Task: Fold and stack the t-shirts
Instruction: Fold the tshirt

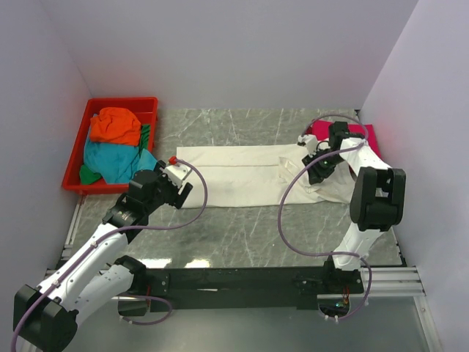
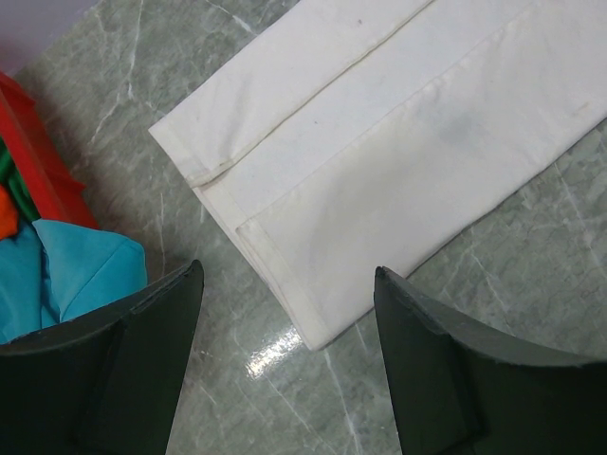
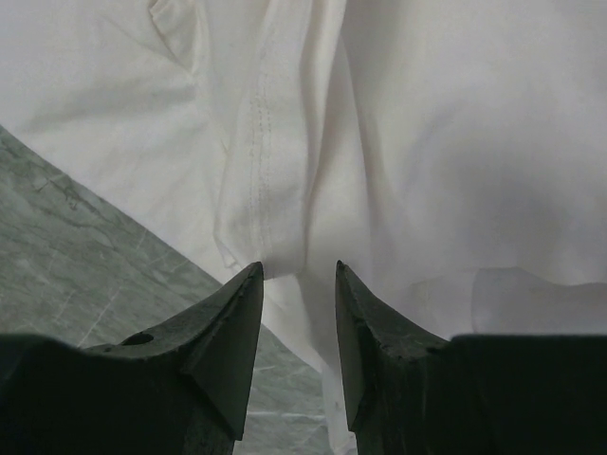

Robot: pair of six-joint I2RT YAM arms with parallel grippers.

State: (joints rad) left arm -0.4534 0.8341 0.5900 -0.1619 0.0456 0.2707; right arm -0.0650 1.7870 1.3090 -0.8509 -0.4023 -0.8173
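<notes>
A large cream-white t-shirt (image 1: 242, 172) lies on the marble table as a long band folded lengthwise. My left gripper (image 1: 182, 182) hovers open over its left end (image 2: 379, 142), and the shirt's near corner lies between and ahead of the fingers (image 2: 289, 270). My right gripper (image 1: 319, 166) is over the bunched right end (image 3: 427, 142), jaws apart (image 3: 299, 267), with a cloth fold lying just past the tips. A magenta t-shirt (image 1: 366, 136) lies under the right end by the wall. Orange (image 1: 116, 125) and teal (image 1: 110, 161) t-shirts are piled in the tray.
The red plastic tray (image 1: 77, 139) stands at the back left, close to my left gripper, and shows in the left wrist view (image 2: 38, 161) with the teal cloth (image 2: 85, 275). A bit of dark green cloth (image 1: 144, 136) is in it too. White walls close in three sides.
</notes>
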